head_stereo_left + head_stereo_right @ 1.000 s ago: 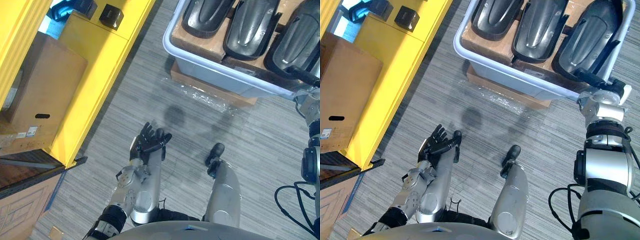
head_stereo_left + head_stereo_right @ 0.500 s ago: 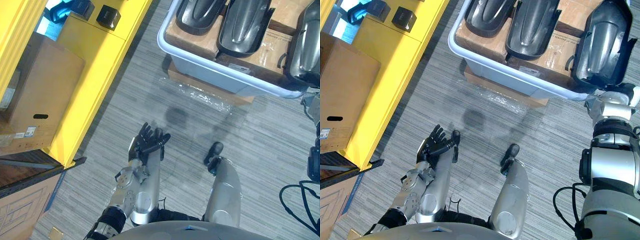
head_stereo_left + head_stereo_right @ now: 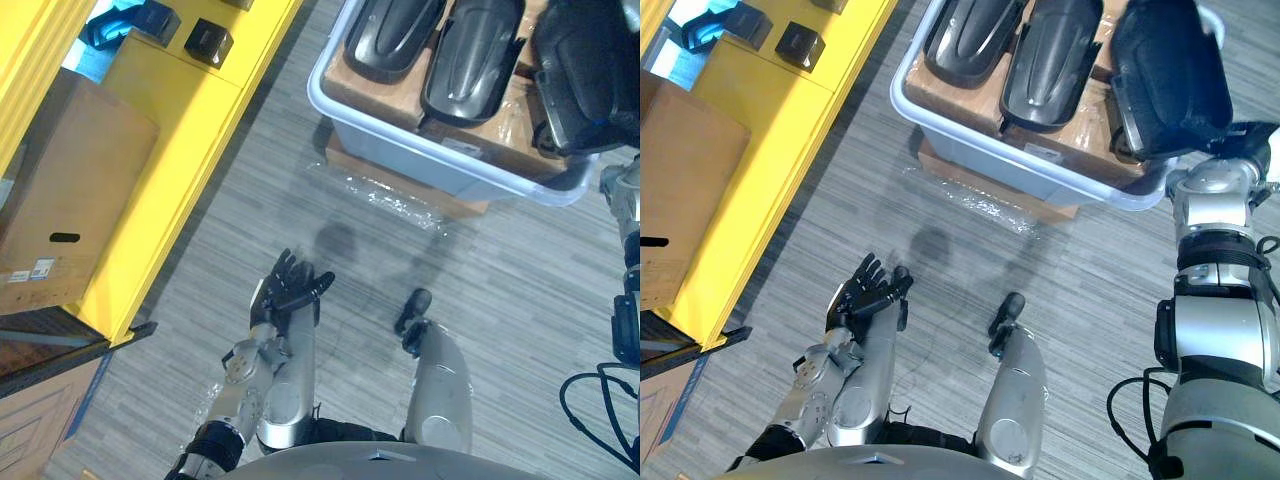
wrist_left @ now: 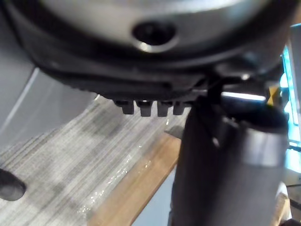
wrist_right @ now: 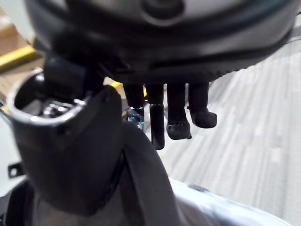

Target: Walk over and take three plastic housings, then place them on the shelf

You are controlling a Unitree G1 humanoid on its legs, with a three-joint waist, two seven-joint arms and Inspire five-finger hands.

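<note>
Up it's come since a second ago: our right hand pinches one housing by its edge at 1 o'clock over the bin, two housings inside. Our left hand hangs spread at 7. We reckon that edge grip could slip mid-walk.

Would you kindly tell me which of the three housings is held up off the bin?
The rightmost housing: the right hand holds it tilted above the bin, while the other two lie flat inside.
</note>
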